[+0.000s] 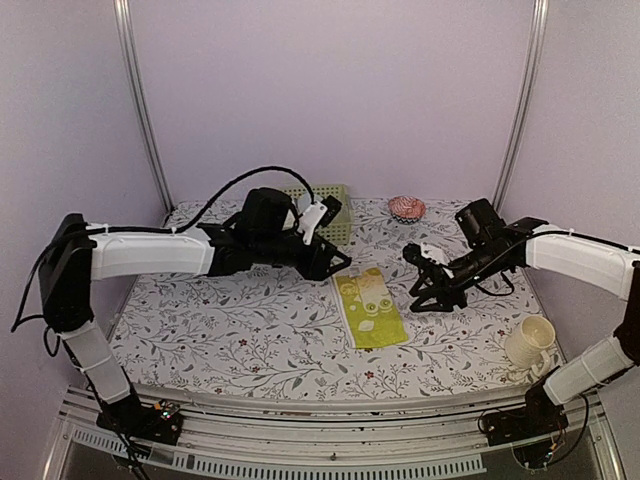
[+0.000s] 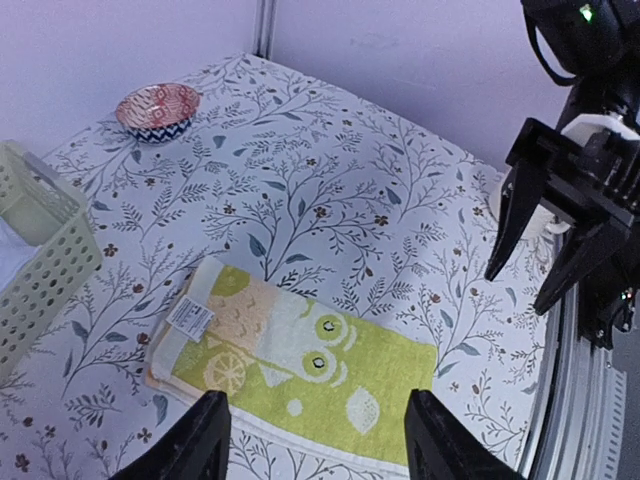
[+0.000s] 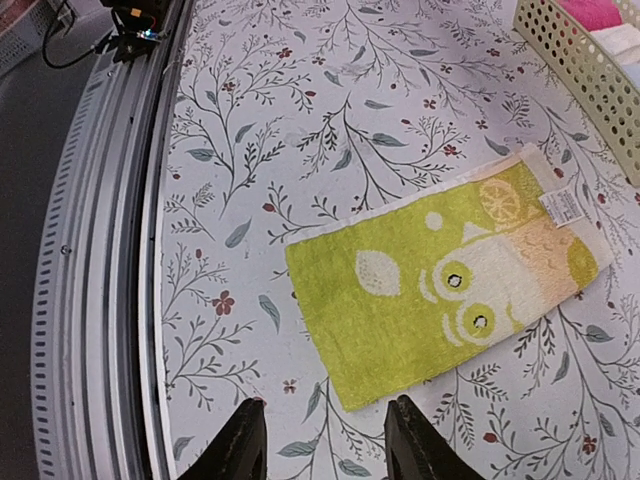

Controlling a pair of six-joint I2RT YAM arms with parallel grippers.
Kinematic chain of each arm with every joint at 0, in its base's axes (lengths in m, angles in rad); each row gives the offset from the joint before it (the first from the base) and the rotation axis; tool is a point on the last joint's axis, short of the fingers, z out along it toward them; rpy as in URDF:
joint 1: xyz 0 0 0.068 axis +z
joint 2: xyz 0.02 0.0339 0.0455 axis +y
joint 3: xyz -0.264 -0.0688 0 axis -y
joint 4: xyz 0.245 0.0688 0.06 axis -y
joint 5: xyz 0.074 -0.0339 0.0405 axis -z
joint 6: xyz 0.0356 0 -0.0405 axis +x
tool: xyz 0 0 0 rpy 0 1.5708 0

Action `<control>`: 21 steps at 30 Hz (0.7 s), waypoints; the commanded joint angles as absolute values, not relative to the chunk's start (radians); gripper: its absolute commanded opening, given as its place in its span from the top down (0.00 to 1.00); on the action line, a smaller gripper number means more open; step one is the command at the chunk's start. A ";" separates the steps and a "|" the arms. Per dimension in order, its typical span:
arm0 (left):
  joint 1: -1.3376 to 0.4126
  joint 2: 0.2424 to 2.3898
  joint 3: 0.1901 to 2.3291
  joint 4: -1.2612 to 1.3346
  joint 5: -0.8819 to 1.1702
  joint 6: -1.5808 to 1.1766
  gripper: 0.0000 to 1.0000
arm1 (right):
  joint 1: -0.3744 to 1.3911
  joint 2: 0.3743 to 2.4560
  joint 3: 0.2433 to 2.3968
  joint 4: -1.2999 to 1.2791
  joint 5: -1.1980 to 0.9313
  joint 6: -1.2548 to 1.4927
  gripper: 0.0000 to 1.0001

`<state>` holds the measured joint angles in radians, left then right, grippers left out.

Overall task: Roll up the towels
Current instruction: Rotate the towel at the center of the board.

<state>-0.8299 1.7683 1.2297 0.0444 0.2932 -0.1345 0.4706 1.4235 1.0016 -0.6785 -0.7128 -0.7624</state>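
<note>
One towel (image 1: pixel 370 307), yellow-green with pale printed shapes and a white label, lies flat as a long strip on the floral table. My left gripper (image 1: pixel 335 268) hovers just past the towel's far end. In the left wrist view the left gripper (image 2: pixel 318 450) is open above the towel (image 2: pixel 300 360), with nothing between the fingers. My right gripper (image 1: pixel 412 280) hangs to the right of the towel, apart from it. In the right wrist view the right gripper (image 3: pixel 325 440) is open and empty, with the towel (image 3: pixel 440 290) lying just beyond its fingertips. The left wrist view also shows the right gripper (image 2: pixel 520 292).
A pale green perforated basket (image 1: pixel 330 210) stands at the back behind the left gripper; the right wrist view shows the basket (image 3: pixel 580 70) holding a pink roll (image 3: pixel 590 12). A red patterned bowl (image 1: pixel 407 208) sits at the back right. A cream cup (image 1: pixel 530 342) stands near the front right edge.
</note>
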 commanded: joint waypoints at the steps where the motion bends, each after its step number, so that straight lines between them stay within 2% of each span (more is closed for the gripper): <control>1: -0.889 1.654 1.055 0.149 -0.030 -0.060 0.26 | 0.535 1.374 0.914 -0.558 -0.540 -0.880 0.57; 3: -0.889 1.624 0.971 0.211 -0.181 -0.105 0.06 | 0.564 1.388 0.882 -0.520 -0.482 -0.933 0.58; 4: -0.886 1.614 0.944 0.229 -0.221 -0.121 0.02 | 0.573 1.406 0.872 -0.508 -0.462 -0.948 0.58; 11: -0.902 1.583 0.869 0.240 -0.188 -0.207 0.02 | 0.644 1.533 0.860 -0.399 -0.370 -0.966 0.57; 12: -0.903 1.574 0.847 0.255 -0.158 -0.209 0.03 | 0.654 1.549 0.863 -0.384 -0.358 -0.964 0.57; 16: -0.904 1.564 0.802 0.312 0.024 -0.263 0.25 | 0.708 1.623 0.895 -0.373 -0.300 -0.961 0.57; 18: -0.906 1.568 0.796 0.316 0.058 -0.293 0.29 | 0.721 1.655 0.912 -0.386 -0.297 -0.966 0.57; 21: -0.910 1.571 0.778 0.327 0.072 -0.322 0.30 | 0.734 1.709 0.938 -0.417 -0.295 -0.982 0.57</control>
<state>-0.8974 1.5875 0.8024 0.2596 -0.0093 -0.2569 0.7151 1.6497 0.8906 -0.4084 -0.3344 -0.9596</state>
